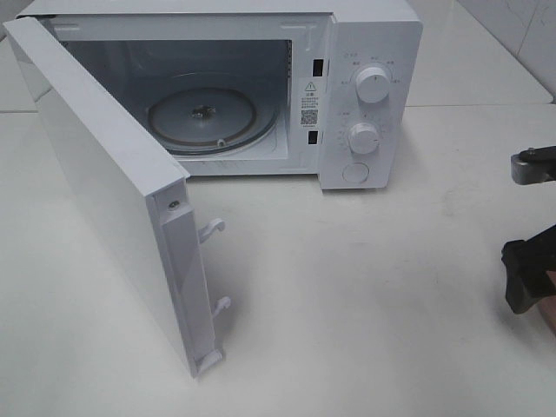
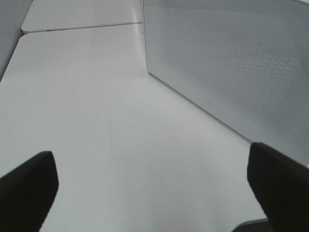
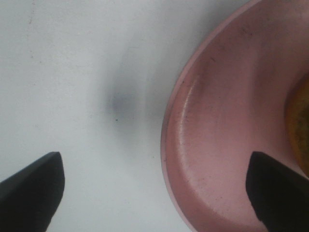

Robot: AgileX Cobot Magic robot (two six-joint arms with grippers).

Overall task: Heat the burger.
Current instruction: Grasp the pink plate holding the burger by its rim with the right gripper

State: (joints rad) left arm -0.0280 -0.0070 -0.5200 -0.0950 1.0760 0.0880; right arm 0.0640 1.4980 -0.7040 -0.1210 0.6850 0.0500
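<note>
Broadly, the white table [image 1: 391, 330] fills the exterior high view, with a seam to a second slab along the top and a tiled wall [image 1: 521, 35] in the upper right corner; the white microwave [image 1: 365, 52] spans the top of the frame, its door [image 1: 104, 191] swung open toward the lower left, the glass turntable [image 1: 213, 117] visible inside. The right gripper [image 3: 154, 164] is cut off at the right edge of that view; its wrist view shows it spread wide, gripping nothing, over the rim of a pink plate [image 3: 217, 145]. The burger [image 3: 300, 125] is only an orange-brown sliver on that plate, cropped by the frame edge; the left gripper [image 2: 152, 166] hangs spread and empty over bare table near the door's mesh panel.
</note>
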